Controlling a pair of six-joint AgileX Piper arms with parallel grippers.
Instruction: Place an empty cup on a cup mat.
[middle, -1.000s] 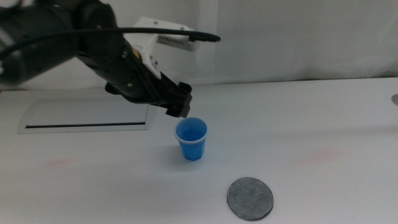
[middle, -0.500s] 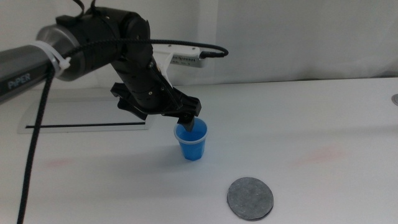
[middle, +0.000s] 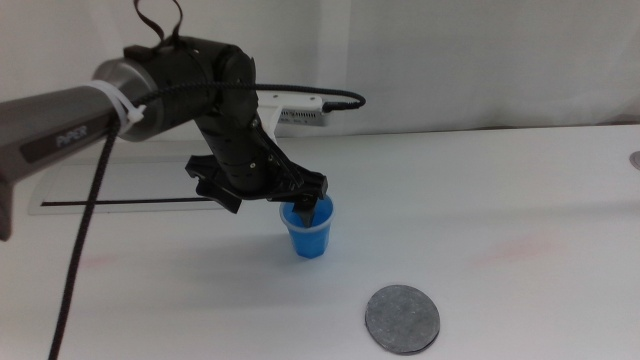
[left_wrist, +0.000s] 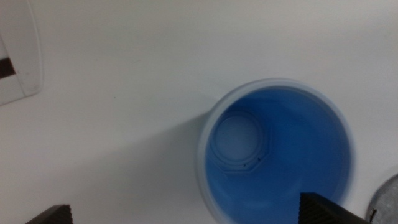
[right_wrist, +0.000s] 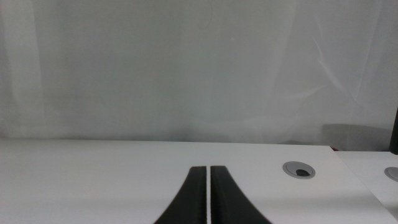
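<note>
- My left gripper (middle: 303, 203) is down at the cup (middle: 307, 228), jaws spread wide: one dips inside the cup's mouth, the other sits outside the wall on the far-left side, so the wall lies between them but I see no squeeze yet.
- The cup stands upright on the table (middle: 500, 190), mid-table, empty.
- The mat (middle: 402, 319) lies flat nearer to me and to the right of the cup, apart from it, with bare table between them.
- Behind the arm, a white panel (middle: 140, 186) with a dark slot lies on the table to the left; it does not touch the cup.
- The arm's black cable hangs down at the left side, well clear of the cup.
- The left wrist view looks straight down into the cup (left_wrist: 277, 152): blue inside, pale base, nothing in it; the middle view cannot show that. It also catches the mat's edge (left_wrist: 390, 200) beside the cup.
- My right gripper (right_wrist: 208, 198) shows only in its own wrist view, jaws nearly together, above the table and facing a pale wall.
</note>
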